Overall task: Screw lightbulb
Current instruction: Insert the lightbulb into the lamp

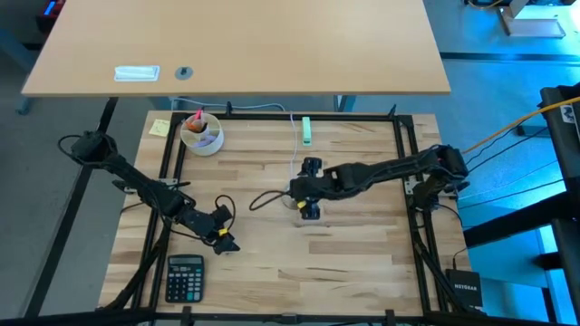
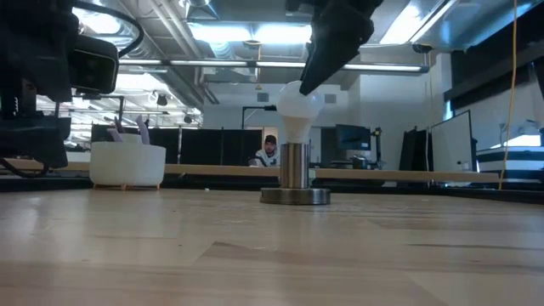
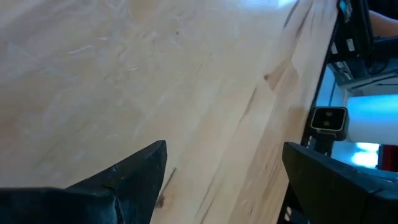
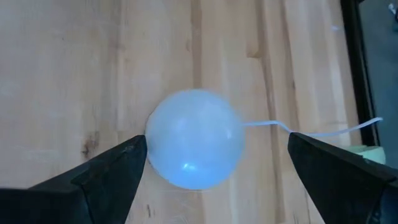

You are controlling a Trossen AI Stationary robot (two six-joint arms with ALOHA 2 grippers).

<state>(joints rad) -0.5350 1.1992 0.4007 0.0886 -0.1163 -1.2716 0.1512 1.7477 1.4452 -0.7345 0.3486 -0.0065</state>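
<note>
A pale butcher-block worktop (image 1: 344, 263) in a black frame carries everything; beyond its far edge stands a second, lighter table (image 1: 272, 45), and level across the boards I see an office with ceiling lights, dark monitors and a person (image 2: 269, 150) seated far back.

My right pincer (image 1: 310, 191) hangs near the middle of the worktop, directly over the lightbulb (image 4: 194, 138). My two fingers (image 4: 106, 180) stand wide apart on either side of the white globe; one tip looks just beside its edge, the other is well clear, and I grip nothing. The lightbulb stands upright in the round metal socket base (image 2: 295, 195), its glass end up. A thin white cord (image 4: 311, 130) runs from the base toward the far edge, where the pale green plug block (image 1: 306, 130) lies.

My left pincer (image 1: 222, 228) waits low near the worktop's near-left part, fingers spread and empty over bare wood. A black calculator (image 1: 184, 277) lies at the near-left corner, just beside it. At the far-left corner sit a white bowl (image 1: 200, 134) holding small items and a yellow sticky note (image 1: 159, 128).
</note>
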